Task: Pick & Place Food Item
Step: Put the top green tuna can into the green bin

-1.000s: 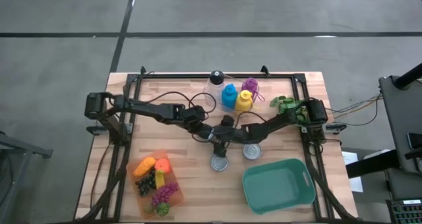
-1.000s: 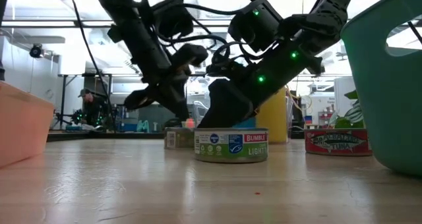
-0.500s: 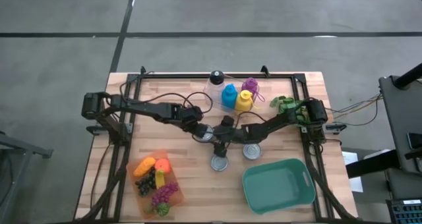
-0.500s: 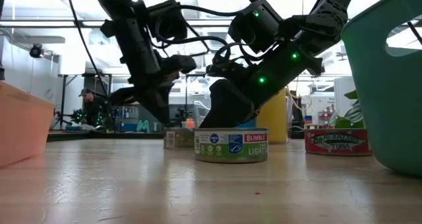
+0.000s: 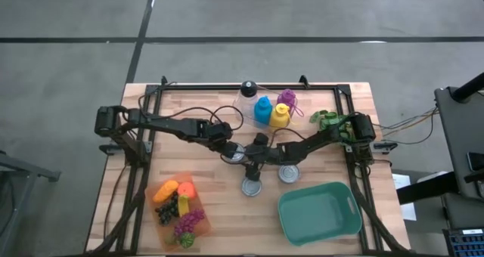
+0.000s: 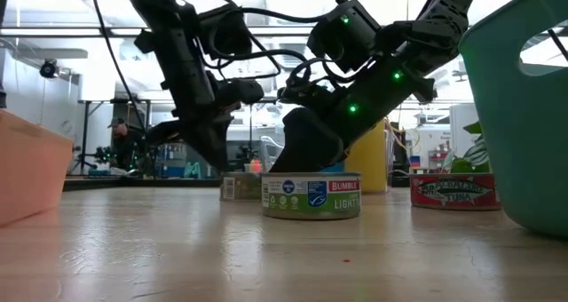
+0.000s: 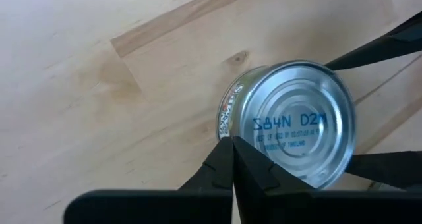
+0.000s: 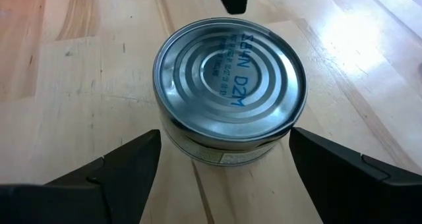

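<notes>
The tuna can (image 5: 251, 186) stands upright on the wooden surface (image 5: 227, 227), flat lid facing up, near the middle of the surface and just left of the teal bin (image 5: 318, 212). The right claw (image 8: 224, 165) reaches in low from the side at a second can, its two fingers (image 8: 119, 168) spread wide and apart from the can wall on opposite sides, so the can lies between them and ahead of the tilted wrist. The can is round, so no long axis governs the grasp; the governing relation is the sideways gap between the fingertips and the can's side wall. The right arm reaches in from the right edge of the surface, extended low and angled downward toward the centre. The left claw (image 7: 232, 159) is shut with nothing held, its joined tips poised over the rim of this same second can (image 7: 290, 122), which sits farther back, near a third can (image 5: 290, 173). The left arm extends from the left edge, elbow raised. The right arm is judged the nearer to the front can, and the next move likely requires only closing.
</notes>
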Available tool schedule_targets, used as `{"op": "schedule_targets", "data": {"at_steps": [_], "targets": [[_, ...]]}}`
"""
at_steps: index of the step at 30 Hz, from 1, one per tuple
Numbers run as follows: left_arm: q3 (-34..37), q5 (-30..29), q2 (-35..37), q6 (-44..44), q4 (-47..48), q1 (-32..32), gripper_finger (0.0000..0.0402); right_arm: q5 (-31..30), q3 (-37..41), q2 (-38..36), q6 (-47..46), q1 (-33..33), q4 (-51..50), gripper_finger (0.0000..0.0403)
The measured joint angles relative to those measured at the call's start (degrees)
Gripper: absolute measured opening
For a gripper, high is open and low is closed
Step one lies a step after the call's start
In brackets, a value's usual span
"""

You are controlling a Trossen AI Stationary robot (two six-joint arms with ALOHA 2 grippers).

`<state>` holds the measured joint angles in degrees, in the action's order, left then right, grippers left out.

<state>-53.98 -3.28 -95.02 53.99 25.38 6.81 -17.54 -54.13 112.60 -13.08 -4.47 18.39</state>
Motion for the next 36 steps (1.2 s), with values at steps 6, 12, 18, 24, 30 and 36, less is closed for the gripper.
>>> {"op": "schedule_targets", "data": {"at_steps": [6,12,18,24,30,36], "targets": [[0.0,0.7,-2.3,0.0,-0.3,0.0,0.0001,0.0,0.0,0.0,0.0,0.0,0.3,0.0329],[0.0,1.3,-2.5,0.0,-0.5,0.0,0.0001,0.0,0.0,0.0,0.0,0.0,0.4,0.0329],[0.0,1.3,-2.5,0.0,-1.6,0.0,0.0001,-0.2,0.1,0.1,0.1,0.0,2.1,0.0329],[0.0,1.3,-2.5,0.0,-1.6,0.0,0.0001,-0.2,0.2,0.1,0.0,0.0,3.1,0.0329],[0.0,1.3,-2.5,0.0,-1.8,0.0,0.0001,-0.2,0.2,0.1,0.0,0.0,3.3,0.0329],[0.0,1.3,-2.5,0.0,-1.9,0.0,0.0001,0.0,0.1,-1.3,0.2,0.0,3.4,0.0329]]}}
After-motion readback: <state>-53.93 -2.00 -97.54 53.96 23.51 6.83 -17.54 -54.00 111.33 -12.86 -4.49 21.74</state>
